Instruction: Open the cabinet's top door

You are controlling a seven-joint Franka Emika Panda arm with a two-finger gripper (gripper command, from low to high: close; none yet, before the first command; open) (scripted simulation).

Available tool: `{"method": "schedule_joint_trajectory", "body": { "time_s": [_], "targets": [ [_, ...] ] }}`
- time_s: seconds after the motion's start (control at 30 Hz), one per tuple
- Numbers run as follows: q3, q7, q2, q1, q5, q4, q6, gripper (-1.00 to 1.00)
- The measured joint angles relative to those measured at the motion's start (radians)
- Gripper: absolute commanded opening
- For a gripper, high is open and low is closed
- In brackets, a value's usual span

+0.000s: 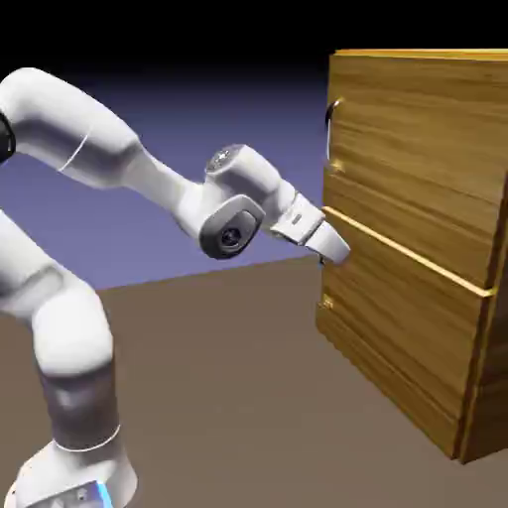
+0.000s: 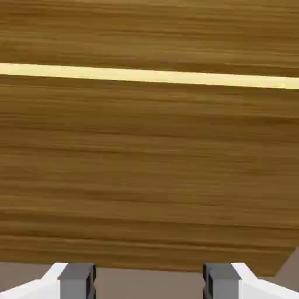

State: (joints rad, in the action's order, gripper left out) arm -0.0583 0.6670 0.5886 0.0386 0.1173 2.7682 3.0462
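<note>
Your gripper [image 1: 335, 253] sits with its fingers [image 2: 76, 280] apart and nothing between them, right up at the front of the cabinet [image 1: 427, 327], level with the pale seam between the two panels. The top door [image 1: 417, 149] is the upper panel, and its handle [image 1: 332, 117] is a small silver curve at the door's far left edge, well above where your hand points. In the hand view you see only wood grain and the pale seam, no handle at all. Risk: if you push straight ahead from here, you hit bare wood low on the cabinet, or close on nothing. Risk two: you drift down and grab at the lower panel, which is the wrong one. You likely need to rise to the handle before closing. Count: one cabinet, two front panels, one handle visible (a lower one I cannot make out), one arm, one gripper with two fingertips showing.
</note>
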Motion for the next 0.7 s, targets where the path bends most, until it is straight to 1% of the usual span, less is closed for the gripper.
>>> {"method": "schedule_joint_trajectory", "body": {
  "time_s": [0.7],
  "targets": [
    [-0.454,-0.576,0.145,0.394,0.913,-0.326,0.072,0.00]
  ]
}}
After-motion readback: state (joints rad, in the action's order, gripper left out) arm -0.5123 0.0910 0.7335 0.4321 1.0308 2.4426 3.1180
